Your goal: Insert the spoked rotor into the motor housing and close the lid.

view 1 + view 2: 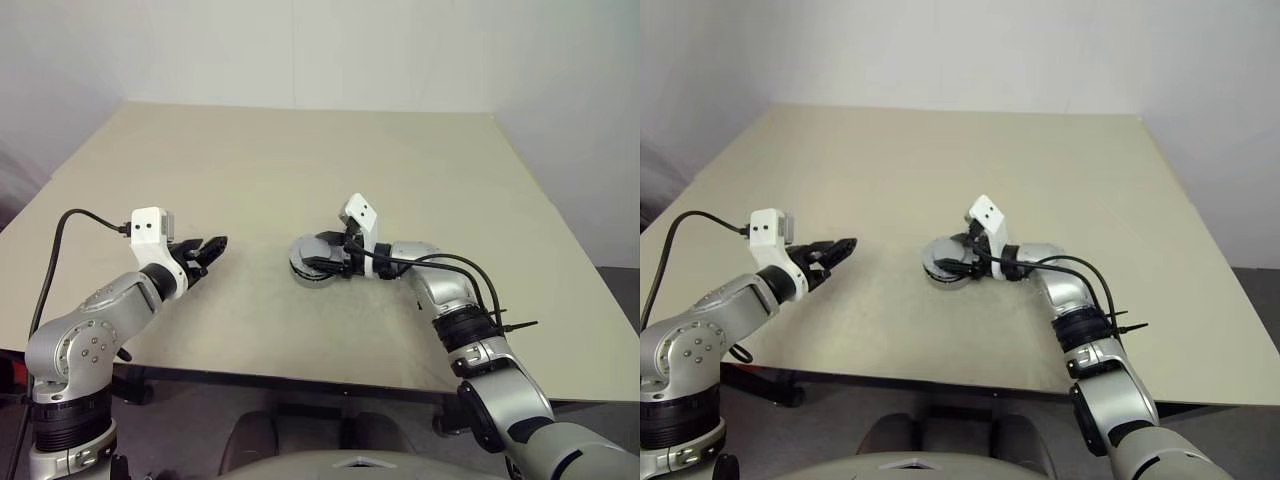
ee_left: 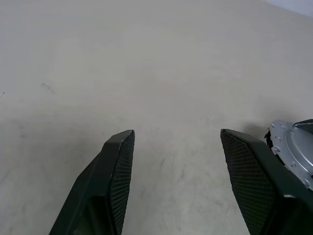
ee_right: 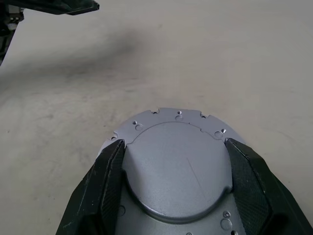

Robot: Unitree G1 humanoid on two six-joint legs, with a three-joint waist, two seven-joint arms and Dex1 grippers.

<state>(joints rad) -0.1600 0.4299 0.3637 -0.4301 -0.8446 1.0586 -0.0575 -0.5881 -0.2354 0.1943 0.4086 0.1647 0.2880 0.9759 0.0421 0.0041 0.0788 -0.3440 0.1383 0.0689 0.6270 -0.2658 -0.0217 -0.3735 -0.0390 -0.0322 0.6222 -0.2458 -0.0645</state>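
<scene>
- Where the right gripper [image 1: 312, 262] reaches across the beige worktop [image 1: 300, 170], its two black jaws stand on opposite sides of the lid [image 3: 178, 169], smooth grey face up.
- In the right wrist view both fingers [image 3: 110, 183] lie against the raised round centre of the lid; the jaws are spread wide and closed on that centre portion.
- The lid sits on a low round stack near the middle of the worktop; in the head views a dark rim [image 1: 305, 277] shows under the grey top, resting on the surface.
- The flat grey flange around the lid's raised centre carries small holes and notches along its edge [image 3: 178, 113].
- The left gripper [image 1: 212, 250] hovers over bare worktop, well apart from the lid and to its left, jaws spread with nothing between them.
- In the left wrist view the edge of the grey lid [image 2: 293, 152] shows just beyond one finger [image 2: 247, 176], apart from it.
- No brand, label or readable writing can be made out on any part.
- Whether the motor housing and the spoked rotor lie under the lid cannot be told; the lid and the right gripper cover whatever is beneath.
- The near part of the lid is cut off at the frame edge in the right wrist view.
</scene>
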